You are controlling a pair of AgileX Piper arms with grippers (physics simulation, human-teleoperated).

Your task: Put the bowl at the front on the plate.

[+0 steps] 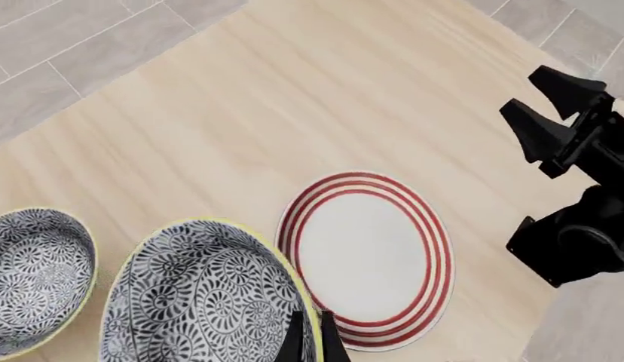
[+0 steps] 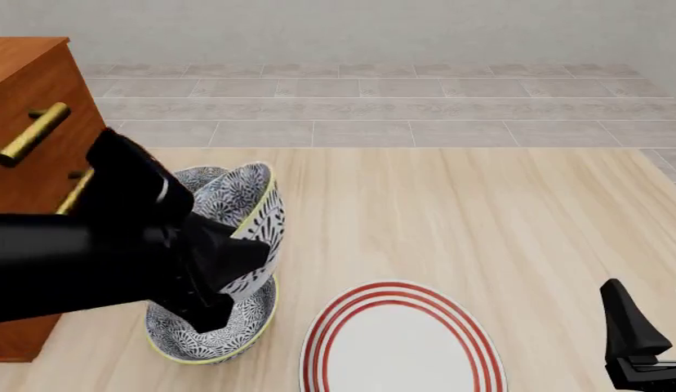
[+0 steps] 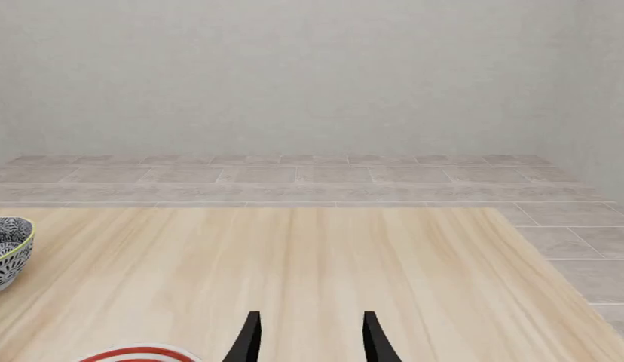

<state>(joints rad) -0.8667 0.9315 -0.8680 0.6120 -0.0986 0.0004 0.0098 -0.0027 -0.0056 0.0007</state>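
Overhead, tilted floral bowl (image 2: 254,214) with yellow-green rim, beside plate (image 2: 402,343)

Both robot arms are showing as matte black all over, with no markings, cables or screws visible. The left arm (image 2: 66,261) is appearing as a thick rounded tube ending in a blocky, angular left hand (image 1: 312,343) with thin, flat black fingers. The right hand (image 3: 308,339) is showing two slim, tapering black fingers set on a chunky faceted black body.

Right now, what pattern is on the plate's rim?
Three concentric red rings on the white plate, clearest in the left wrist view.
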